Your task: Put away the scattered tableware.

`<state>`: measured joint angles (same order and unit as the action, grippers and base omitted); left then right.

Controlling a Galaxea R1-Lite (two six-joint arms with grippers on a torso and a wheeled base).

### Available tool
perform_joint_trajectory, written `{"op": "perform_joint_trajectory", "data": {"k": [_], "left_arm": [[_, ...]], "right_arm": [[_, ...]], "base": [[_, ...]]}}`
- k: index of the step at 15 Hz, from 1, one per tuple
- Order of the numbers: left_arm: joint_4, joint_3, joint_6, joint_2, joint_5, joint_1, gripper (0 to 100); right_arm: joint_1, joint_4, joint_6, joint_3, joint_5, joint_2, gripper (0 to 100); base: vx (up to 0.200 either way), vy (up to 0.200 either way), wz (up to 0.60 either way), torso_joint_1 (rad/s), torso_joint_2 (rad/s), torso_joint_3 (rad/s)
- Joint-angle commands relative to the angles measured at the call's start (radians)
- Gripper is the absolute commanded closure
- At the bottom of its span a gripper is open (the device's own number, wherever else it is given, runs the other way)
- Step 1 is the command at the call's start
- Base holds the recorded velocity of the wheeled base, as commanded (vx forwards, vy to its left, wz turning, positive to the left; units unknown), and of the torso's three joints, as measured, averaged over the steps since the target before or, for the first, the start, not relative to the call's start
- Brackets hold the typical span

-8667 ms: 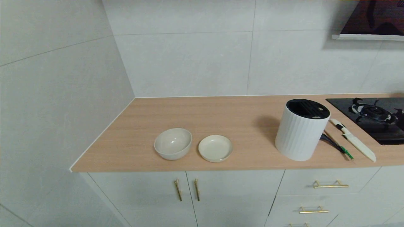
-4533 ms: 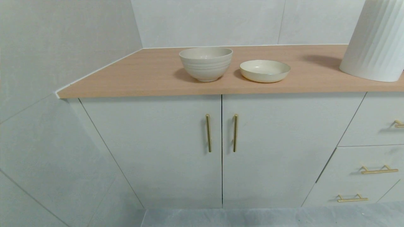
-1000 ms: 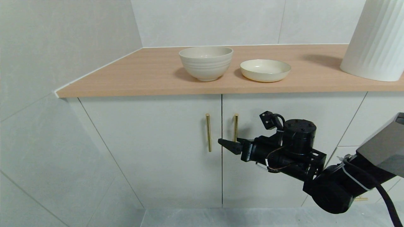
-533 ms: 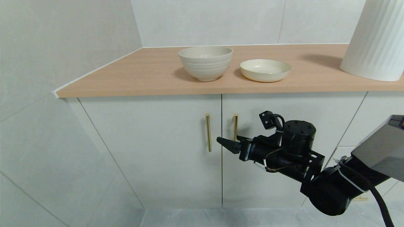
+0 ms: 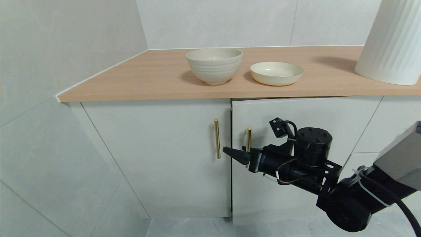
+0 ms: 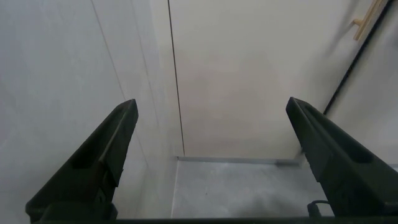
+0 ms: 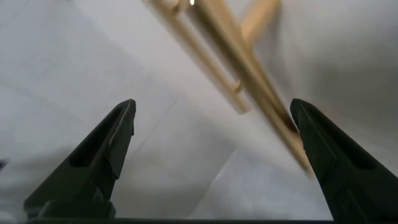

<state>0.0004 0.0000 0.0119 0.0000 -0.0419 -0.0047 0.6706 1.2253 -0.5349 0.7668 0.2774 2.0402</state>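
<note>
1. the right cupboard door (image 5: 296, 112) now stands slightly ajar; half a second ago it was flush.
2. the right end effector (image 5: 238, 152), jaws wide, hooks that door's brass handle (image 5: 248, 144); the left end effector (image 6: 211, 155) is wide too.
3. the bowl (image 5: 214, 65) and dish (image 5: 276, 73) sit on the bench (image 5: 131, 85); storage is probably opening for them.

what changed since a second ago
The right gripper, jaws open at the right door's handle, has drawn back slightly, and the right cabinet door has swung ajar. The left door, bowl and shallow dish stayed put.
</note>
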Motion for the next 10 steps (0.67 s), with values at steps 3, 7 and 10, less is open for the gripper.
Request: {"op": "perform_joint_trajectory", "data": {"k": [3,7,10], "left_arm": [[0.0,0.0,0.0,0.0,-0.001,0.0,0],[0.0,0.0,0.0,0.0,-0.001,0.0,0],[0.0,0.0,0.0,0.0,-0.001,0.0,0]], "right_arm": [[-0.003,0.005,-0.007,-0.113,0.068,-0.144,0],[0.006,0.005,-0.007,-0.277,0.166,-0.324,0],[0.021,0.003,-0.007,-0.373,0.23,-0.431,0]], "base": [[0.0,0.0,0.0,0.0,0.0,0.0],[0.0,0.0,0.0,0.0,0.0,0.0],[0.0,0.0,0.0,0.0,0.0,0.0]]}}
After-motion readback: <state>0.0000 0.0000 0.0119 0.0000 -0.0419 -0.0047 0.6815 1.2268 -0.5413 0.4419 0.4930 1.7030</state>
